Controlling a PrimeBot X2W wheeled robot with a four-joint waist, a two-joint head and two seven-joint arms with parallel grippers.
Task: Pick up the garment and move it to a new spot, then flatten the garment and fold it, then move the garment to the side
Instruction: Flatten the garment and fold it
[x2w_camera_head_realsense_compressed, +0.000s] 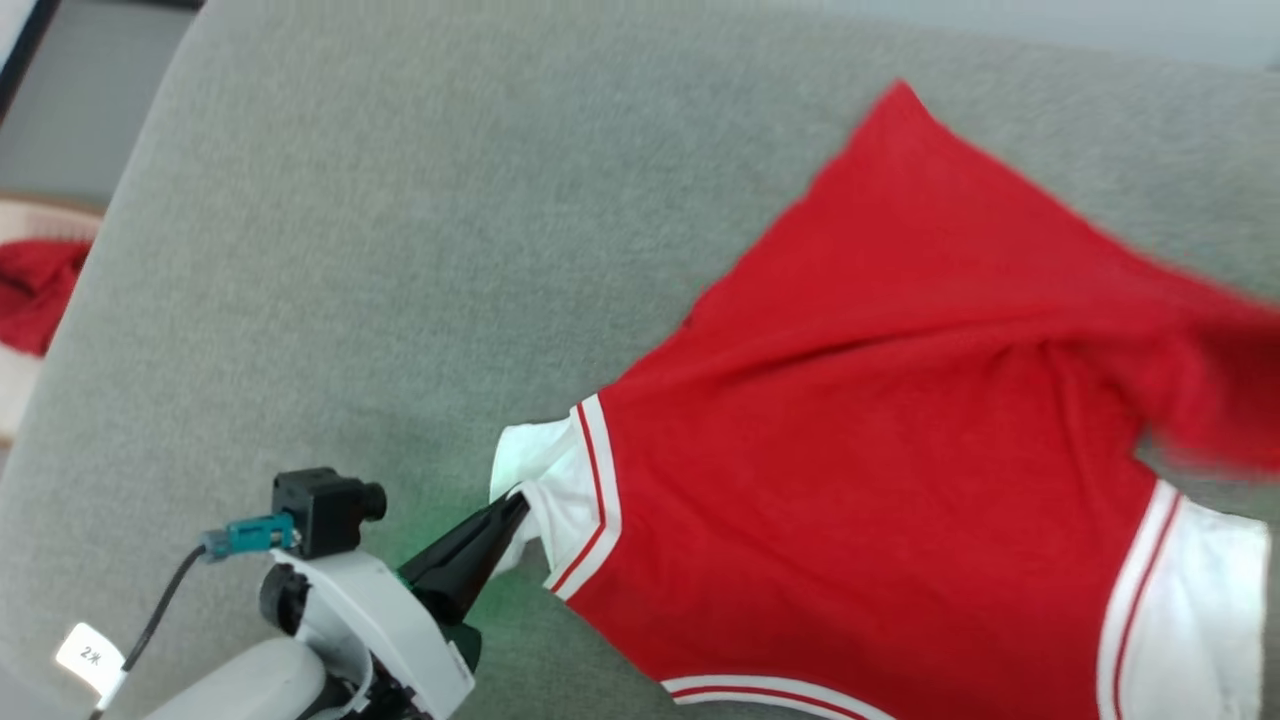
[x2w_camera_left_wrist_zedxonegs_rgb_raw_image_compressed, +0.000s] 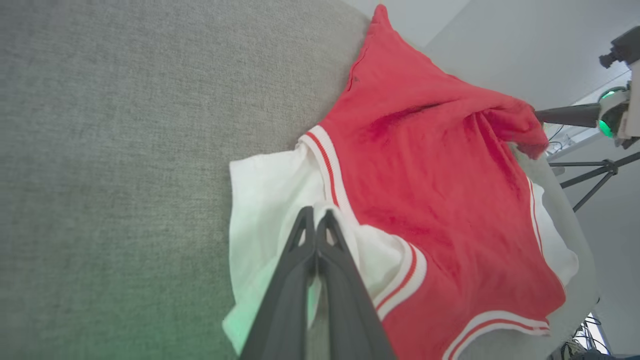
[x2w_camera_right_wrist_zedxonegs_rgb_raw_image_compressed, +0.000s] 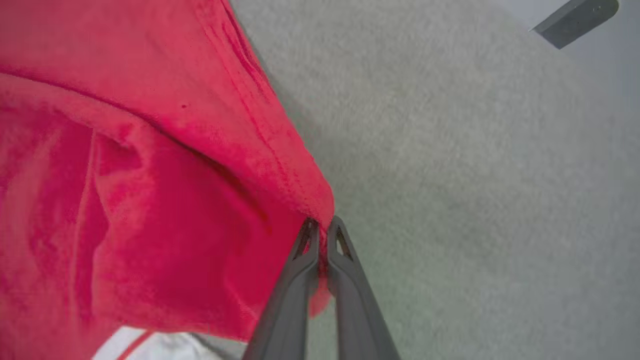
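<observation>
Both tools are clenched on the garment (x2w_camera_head_realsense_compressed: 880, 450): left tool (x2w_camera_head_realsense_compressed: 518, 500) on the white sleeve (x2w_camera_left_wrist_zedxonegs_rgb_raw_image_compressed: 260, 200), right tool (x2w_camera_right_wrist_zedxonegs_rgb_raw_image_compressed: 322, 222) on a red edge. It's sprawled on the right side of the grey fabric surface (x2w_camera_head_realsense_compressed: 350, 250). Hold the left end in place, draw the right edge across and keep it taut so it won't bunch.

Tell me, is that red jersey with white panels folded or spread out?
Spread out, not folded: the red-and-white sports jersey lies open on the grey fabric surface, wrinkled, one red edge pinched by dark right fingers.
</observation>
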